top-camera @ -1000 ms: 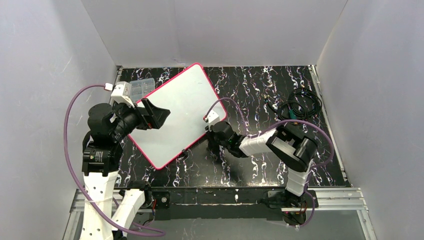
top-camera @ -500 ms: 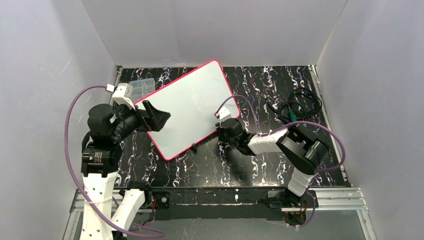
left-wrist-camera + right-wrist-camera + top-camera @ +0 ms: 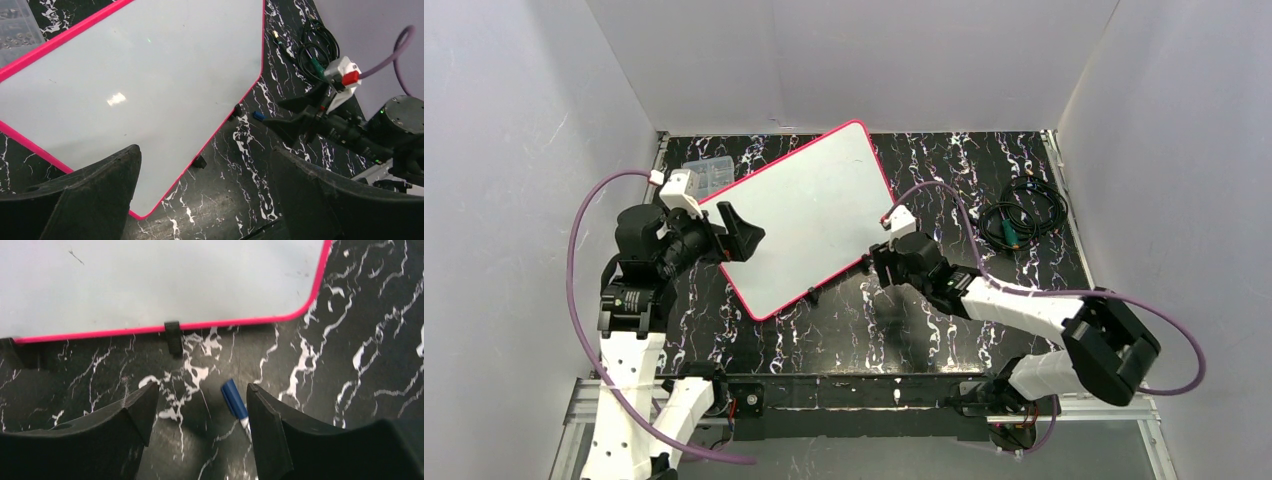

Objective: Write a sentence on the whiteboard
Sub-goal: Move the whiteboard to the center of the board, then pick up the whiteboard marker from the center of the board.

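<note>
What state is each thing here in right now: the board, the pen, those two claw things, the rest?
whiteboard, lying flat on the table, blank.
blue marker, lying on the table, not gripped.
left fingers, wide open, empty, over the board's edge.
right fingers, open, empty, either side of the marker.
clear box, beside the board's far left edge; lid unclear.
cable, coiled, lying loose.

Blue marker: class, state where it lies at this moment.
In the right wrist view the blue marker lies on the table, just off the whiteboard's pink rim, between the right pincer's open fingers.
</note>
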Motion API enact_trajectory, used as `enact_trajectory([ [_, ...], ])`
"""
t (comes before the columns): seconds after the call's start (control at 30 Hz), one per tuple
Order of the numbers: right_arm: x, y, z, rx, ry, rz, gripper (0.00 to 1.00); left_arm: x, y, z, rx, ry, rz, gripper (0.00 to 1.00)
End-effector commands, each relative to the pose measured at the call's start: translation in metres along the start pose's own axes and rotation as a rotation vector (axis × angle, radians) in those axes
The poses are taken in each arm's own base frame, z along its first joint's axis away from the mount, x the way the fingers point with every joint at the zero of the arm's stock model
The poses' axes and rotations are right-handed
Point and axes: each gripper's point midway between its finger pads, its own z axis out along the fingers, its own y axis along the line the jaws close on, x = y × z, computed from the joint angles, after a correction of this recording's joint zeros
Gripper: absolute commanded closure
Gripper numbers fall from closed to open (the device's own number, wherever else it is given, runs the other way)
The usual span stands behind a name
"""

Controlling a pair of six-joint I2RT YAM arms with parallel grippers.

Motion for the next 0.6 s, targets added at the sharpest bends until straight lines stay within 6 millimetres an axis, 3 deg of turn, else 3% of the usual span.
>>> enact_trajectory([
  [0.0,0.024,-0.015,-0.026,0.074,0.151,0.047,0.28,-0.011,0.004,0.012,-0.006,-0.043,-0.019,0.01],
  [0.2,0.057,-0.038,-0.044,0.159,0.300,0.066,0.28,-0.025,-0.017,0.034,0.103,-0.065,0.034,0.01],
  [0.43,0.072,-0.051,-0.038,0.182,0.345,0.097,0.26,-0.014,-0.043,0.054,0.198,-0.051,0.130,0.01],
  [0.57,0.085,-0.060,-0.033,0.209,0.383,0.110,0.33,-0.007,-0.048,0.056,0.237,-0.046,0.153,0.01],
])
